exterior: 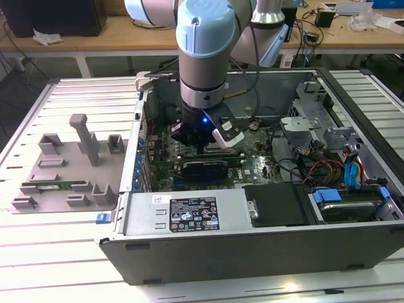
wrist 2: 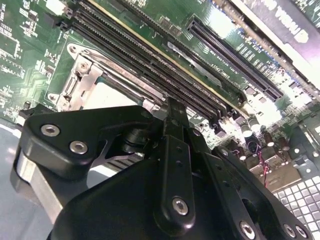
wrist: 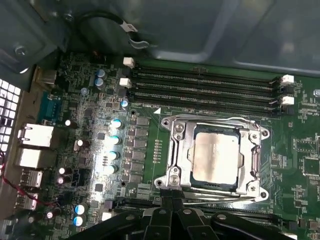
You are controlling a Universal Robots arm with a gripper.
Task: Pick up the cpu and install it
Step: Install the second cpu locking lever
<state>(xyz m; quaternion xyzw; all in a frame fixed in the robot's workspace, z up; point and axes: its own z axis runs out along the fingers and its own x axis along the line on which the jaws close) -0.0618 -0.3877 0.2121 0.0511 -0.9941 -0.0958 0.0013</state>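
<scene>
The cpu (wrist: pixel 215 155) lies flat in the motherboard's socket, its silver-grey top facing up inside the metal socket frame (wrist: pixel 172 131). My gripper (wrist: pixel 172 201) hovers just beside the socket's edge, its two black fingers pressed together with nothing between them. In the second wrist view the gripper (wrist 2: pixel 172 107) points at the board next to the socket, where a corner of the cpu (wrist 2: pixel 112 92) shows. In the exterior view the gripper (exterior: pixel 202 144) reaches down into the open computer case (exterior: pixel 189 218), over the motherboard.
Empty memory slots (wrist: pixel 200 87) run along one side of the socket, with capacitors (wrist: pixel 115 135) on another. A grey fixture tray (exterior: pixel 63 164) holding a green memory stick (exterior: pixel 53 186) lies at the exterior view's left. Drive bays and cables (exterior: pixel 341 170) fill the case's right.
</scene>
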